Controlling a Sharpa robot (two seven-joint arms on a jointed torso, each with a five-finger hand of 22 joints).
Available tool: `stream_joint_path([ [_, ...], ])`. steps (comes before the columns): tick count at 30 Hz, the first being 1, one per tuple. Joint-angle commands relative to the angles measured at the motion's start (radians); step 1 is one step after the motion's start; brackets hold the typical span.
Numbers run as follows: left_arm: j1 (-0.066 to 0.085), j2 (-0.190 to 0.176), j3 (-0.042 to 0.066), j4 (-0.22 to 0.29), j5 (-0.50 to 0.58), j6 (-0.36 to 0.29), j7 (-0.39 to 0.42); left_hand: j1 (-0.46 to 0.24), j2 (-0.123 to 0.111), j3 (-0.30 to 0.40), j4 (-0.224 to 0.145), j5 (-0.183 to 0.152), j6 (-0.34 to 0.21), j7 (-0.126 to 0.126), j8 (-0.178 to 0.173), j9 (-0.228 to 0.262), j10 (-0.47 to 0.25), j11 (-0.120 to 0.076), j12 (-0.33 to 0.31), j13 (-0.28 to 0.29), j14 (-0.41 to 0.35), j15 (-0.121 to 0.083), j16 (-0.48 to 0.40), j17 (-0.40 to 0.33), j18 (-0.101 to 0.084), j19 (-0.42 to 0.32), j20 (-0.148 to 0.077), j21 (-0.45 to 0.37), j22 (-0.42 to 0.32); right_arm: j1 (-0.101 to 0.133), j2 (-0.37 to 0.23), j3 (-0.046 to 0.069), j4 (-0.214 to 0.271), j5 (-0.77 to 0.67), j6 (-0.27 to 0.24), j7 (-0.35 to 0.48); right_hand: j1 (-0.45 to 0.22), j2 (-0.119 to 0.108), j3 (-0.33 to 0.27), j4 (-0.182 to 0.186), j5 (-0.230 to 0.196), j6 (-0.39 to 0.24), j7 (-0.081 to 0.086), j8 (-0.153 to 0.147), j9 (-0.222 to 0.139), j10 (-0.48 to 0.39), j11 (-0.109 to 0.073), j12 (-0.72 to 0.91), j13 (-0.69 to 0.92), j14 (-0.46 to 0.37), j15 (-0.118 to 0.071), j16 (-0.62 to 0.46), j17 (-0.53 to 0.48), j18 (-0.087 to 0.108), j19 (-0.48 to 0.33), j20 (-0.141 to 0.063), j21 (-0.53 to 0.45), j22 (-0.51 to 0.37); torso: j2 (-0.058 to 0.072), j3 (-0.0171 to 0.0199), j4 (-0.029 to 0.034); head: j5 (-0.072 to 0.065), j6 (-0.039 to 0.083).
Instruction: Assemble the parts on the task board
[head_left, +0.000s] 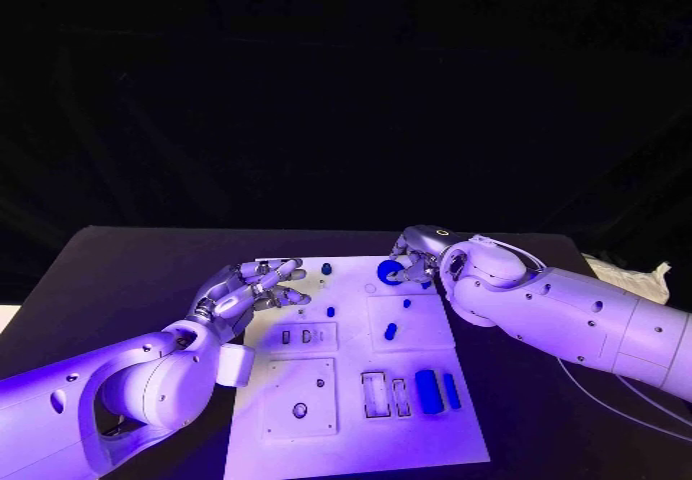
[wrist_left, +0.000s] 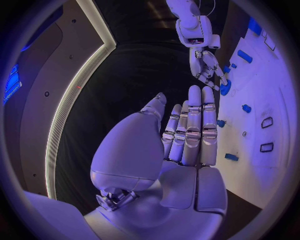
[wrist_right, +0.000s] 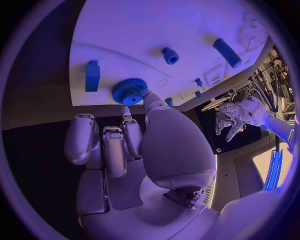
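The white task board (head_left: 361, 440) lies mid-table with several blue parts on it. A blue gear (head_left: 389, 271) sits at the board's far edge. My right hand (head_left: 415, 258) is at the gear. In the right wrist view its thumb tip and one fingertip press the rim of the gear (wrist_right: 129, 91), and the other fingers curl beyond the board's edge. My left hand (head_left: 257, 288) hovers at the board's far left corner, fingers spread and holding nothing. The left wrist view shows those fingers (wrist_left: 190, 130) stretched out beside the board (wrist_left: 275, 75), with my right hand (wrist_left: 209, 67) beyond.
Small blue pegs (head_left: 330, 311) (head_left: 389, 331) lie on the board's middle. Two blue bars (head_left: 428, 390) (head_left: 451, 390) sit beside empty slots (head_left: 374, 393) at the near right. A round hole (head_left: 300, 410) is at the near left. Black table (head_left: 116, 290) surrounds the board.
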Motion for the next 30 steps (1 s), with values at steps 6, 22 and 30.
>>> stream_joint_path([
  [6, 0.000, 0.003, 0.001, 0.000, 0.002, 0.010, 0.002, 0.005, 0.007, 0.002, -0.010, -0.003, -0.002, 0.006, -0.009, -0.001, -0.005, 0.005, -0.007, -0.001, -0.011, 0.002, 0.006, 0.006, 0.000, 0.006, 0.000, -0.007, 0.001, -0.002, 0.008, -0.002, -0.013, -0.036, 0.057, -0.008, 0.017, 0.009, -0.003, -0.006, 0.002, 0.016, 0.001, 0.009, 0.002, 0.018, -0.001, 0.025, 0.056, 0.088, 0.009, 0.012, 0.177, -0.012, 0.016, 0.001, 0.016, 0.019, 0.000, -0.0001, -0.0005, 0.002, -0.010],
  [22, 0.000, 0.002, 0.001, -0.002, 0.002, 0.005, 0.000, 0.005, 0.008, 0.002, -0.011, -0.003, -0.003, 0.006, -0.010, -0.002, -0.006, 0.006, -0.007, -0.001, -0.012, 0.002, 0.006, 0.007, 0.000, 0.006, 0.000, -0.007, 0.001, -0.003, 0.008, -0.002, -0.019, -0.034, 0.053, -0.008, 0.070, 0.062, 0.054, -0.040, -0.054, 0.070, -0.009, 0.024, 0.006, 0.042, -0.009, 0.076, 0.111, 0.092, 0.003, 0.024, 0.201, -0.020, 0.032, -0.003, 0.044, 0.068, 0.000, 0.0009, 0.0003, 0.002, -0.015],
  [30, 0.000, 0.001, 0.001, -0.003, 0.002, 0.005, 0.000, 0.005, 0.009, 0.004, -0.012, -0.003, -0.004, 0.006, -0.011, -0.002, -0.008, 0.006, -0.008, -0.002, -0.013, 0.002, 0.006, 0.009, 0.000, 0.006, 0.000, -0.008, 0.001, -0.006, 0.004, -0.002, 0.011, -0.034, -0.030, -0.003, 0.072, 0.075, 0.079, -0.046, -0.056, 0.107, -0.023, 0.036, 0.013, 0.053, -0.021, 0.093, 0.129, 0.093, -0.006, 0.026, 0.206, -0.024, 0.040, -0.010, 0.055, 0.087, 0.000, 0.0005, -0.0007, 0.001, -0.013],
])
